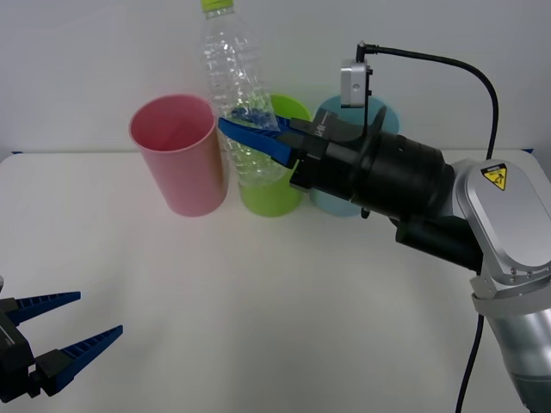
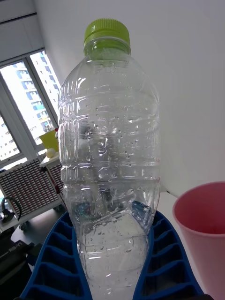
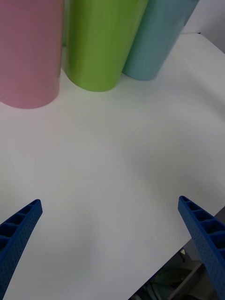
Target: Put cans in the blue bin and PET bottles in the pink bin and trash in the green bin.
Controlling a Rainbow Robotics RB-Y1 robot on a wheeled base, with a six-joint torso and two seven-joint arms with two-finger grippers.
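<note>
The right gripper (image 1: 250,133) is clenched on the lower body of the PET bottle (image 1: 239,95), its blue ribbed fingers (image 2: 56,262) pressing in from both sides so the clear plastic crinkles between them. The bottle stands upright, yellow-green cap up, held in the air between the pink bin (image 1: 176,155) and the green bin (image 1: 274,194). The blue bin (image 1: 331,202) stands beside the green one, behind the arm. The left gripper (image 1: 73,323) waits near the table's (image 1: 258,301) front left corner, fingers spread wide and holding nothing.
</note>
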